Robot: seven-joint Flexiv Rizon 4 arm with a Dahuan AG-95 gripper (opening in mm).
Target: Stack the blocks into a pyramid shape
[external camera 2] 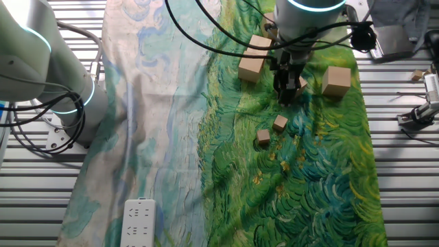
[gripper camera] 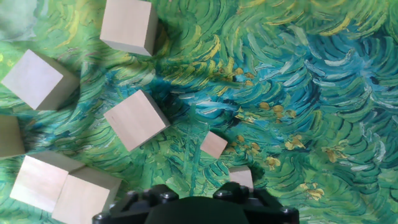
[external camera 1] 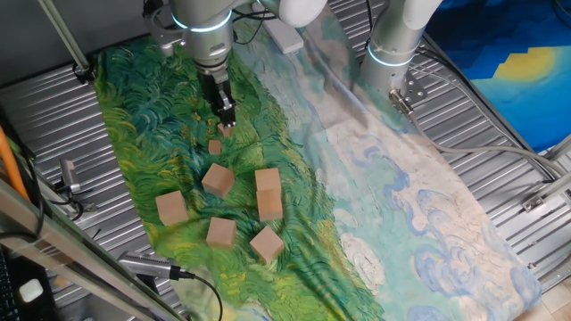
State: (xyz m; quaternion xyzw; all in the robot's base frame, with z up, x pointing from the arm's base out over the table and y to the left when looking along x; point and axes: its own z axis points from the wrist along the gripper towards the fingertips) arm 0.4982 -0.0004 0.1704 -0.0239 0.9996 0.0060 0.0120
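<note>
- Since nothing on the desk [external camera 1: 500,134] yet resembles a pyramid, we judge the task barely begun. The ribbed metal top is covered down its middle by a painted cloth [external camera 1: 384,196], green on one side and pale blue on the other.
- A second arm [external camera 1: 393,36] stands at the far edge of the cloth on its pale side, well apart from the work and not in the way.
- The end effector [external camera 1: 224,116] hangs well above the green side, near the far end of the cloth. We cannot tell how wide its fingers stand, and we see nothing held between them.
- A white power strip [external camera 2: 137,219] lies on the pale part of the cloth, clear of everything else.
- The blocks [external camera 1: 218,179] lie scattered on the green side toward the near edge. We count six large ones. Two of them touch [gripper camera: 38,180], but we cannot tell if one rests on the other. In our judgement, base, middle row and cap all remain to be built.
- Two small blocks [gripper camera: 213,144] lie just beside the end effector, between it and the large cubes, and may need avoiding.
</note>
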